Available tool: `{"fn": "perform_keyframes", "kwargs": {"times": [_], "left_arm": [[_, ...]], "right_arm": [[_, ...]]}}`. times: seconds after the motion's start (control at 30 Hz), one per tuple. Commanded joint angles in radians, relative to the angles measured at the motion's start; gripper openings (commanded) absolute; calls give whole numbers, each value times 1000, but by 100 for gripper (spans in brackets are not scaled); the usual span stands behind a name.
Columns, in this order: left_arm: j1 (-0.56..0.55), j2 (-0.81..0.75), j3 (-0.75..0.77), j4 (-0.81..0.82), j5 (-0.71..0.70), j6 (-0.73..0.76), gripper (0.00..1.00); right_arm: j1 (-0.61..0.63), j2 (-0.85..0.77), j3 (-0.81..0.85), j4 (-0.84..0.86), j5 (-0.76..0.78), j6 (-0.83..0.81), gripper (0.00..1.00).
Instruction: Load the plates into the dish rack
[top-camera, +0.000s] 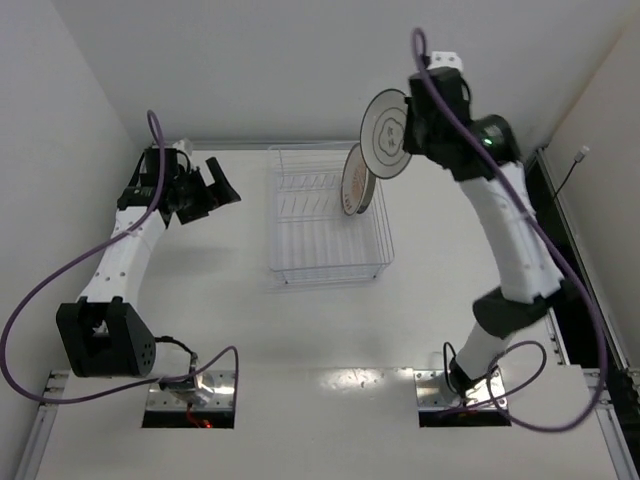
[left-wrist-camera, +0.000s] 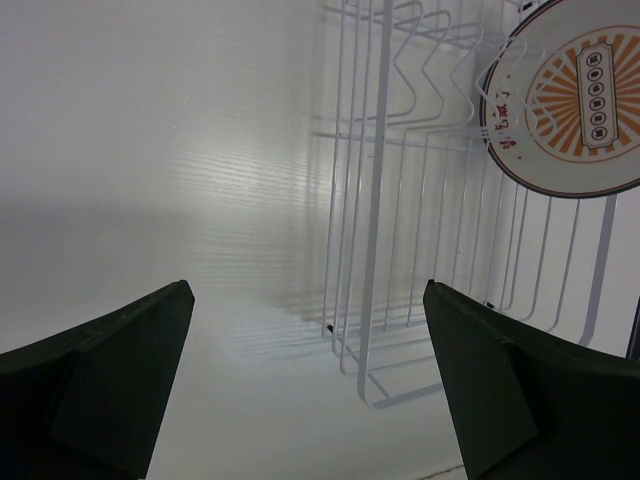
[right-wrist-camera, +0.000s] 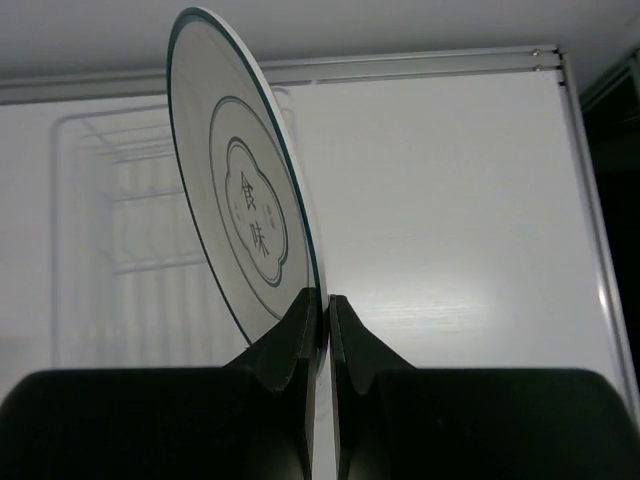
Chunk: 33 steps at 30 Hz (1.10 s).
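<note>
- Since the dish rack (top-camera: 330, 268) sits mid-way across the bench (top-camera: 200, 300), it's between both arms, with the orange sunburst plate (top-camera: 356, 180) already standing in it.
- White ringed plate (right-wrist-camera: 240, 210): on edge, up over the rack's far right corner, slots below-left.
- Right hand (right-wrist-camera: 325, 300) is clamped on its rim; left hand (left-wrist-camera: 307, 290) is spread wide, empty, off left.

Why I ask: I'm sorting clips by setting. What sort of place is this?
Probably a robot lab cell, not a kitchen: plain white walls box in a white table, two robot arms are bolted at its near edge, and the kitchenware is a wire dish rack and plates.
</note>
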Motion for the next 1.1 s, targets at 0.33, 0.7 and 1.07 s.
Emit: {"fn": "perform_keyframes", "kwargs": {"times": [0.33, 0.7, 1.07], "left_arm": [[-31, -112, -71, -30, -93, 19, 100], [-31, -73, -58, -21, -63, 19, 100], [-41, -63, -68, -21, -63, 19, 100]], "right_arm": [[18, 406, 76, 291, 175, -169, 0], [36, 572, 56, 346, 250, -187, 0], [105, 706, 81, 335, 200, -197, 6]]}}
